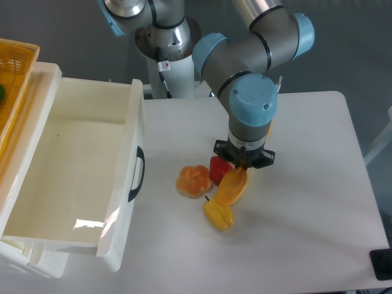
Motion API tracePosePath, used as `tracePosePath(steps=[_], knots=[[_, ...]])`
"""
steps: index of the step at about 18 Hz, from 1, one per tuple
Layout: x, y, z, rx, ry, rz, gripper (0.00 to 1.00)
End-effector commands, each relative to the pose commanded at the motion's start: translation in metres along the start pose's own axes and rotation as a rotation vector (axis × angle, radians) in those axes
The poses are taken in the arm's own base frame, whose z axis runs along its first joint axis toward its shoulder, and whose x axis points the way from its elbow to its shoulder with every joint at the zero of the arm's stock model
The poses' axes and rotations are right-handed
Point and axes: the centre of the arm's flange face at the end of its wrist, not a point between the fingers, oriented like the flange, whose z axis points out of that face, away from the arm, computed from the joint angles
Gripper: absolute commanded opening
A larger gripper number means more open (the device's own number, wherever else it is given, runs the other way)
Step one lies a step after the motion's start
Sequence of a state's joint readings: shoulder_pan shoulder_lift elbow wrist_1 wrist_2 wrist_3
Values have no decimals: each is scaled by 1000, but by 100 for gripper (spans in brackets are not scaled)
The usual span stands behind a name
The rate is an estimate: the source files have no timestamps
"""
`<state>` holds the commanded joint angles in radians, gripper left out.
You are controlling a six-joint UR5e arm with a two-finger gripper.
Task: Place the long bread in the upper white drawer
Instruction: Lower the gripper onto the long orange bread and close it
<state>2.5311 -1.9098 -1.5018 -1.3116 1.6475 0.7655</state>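
You are looking at the upper white drawer [73, 177] standing open left of the table [306, 202], while to the drawer's right the gripper [240, 170] is pinching the long bread [231, 188], tilted, between a round orange bun [193, 180] nearer the drawer, a red item [218, 168] and a yellow one [219, 215].

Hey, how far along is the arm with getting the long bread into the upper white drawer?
Done: the upper white drawer is pulled open and looks bare inside. In hand: the tool sits around the middle of the long bread, which hangs tilted beside the round bun; the fingers are hidden, so the grip itself is unclear. Left: carry the bread left over the drawer and release it.
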Motion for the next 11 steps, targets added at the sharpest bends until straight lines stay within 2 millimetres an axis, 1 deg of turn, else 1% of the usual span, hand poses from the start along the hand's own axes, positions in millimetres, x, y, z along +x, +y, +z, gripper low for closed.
tracePosePath(steps=[1,8,11], knots=[[0,0,2,-3,-1,0,0],[-3,-1,-8,12,-12,-12,0],[-1,-2,-10,10,-12,-10,0]])
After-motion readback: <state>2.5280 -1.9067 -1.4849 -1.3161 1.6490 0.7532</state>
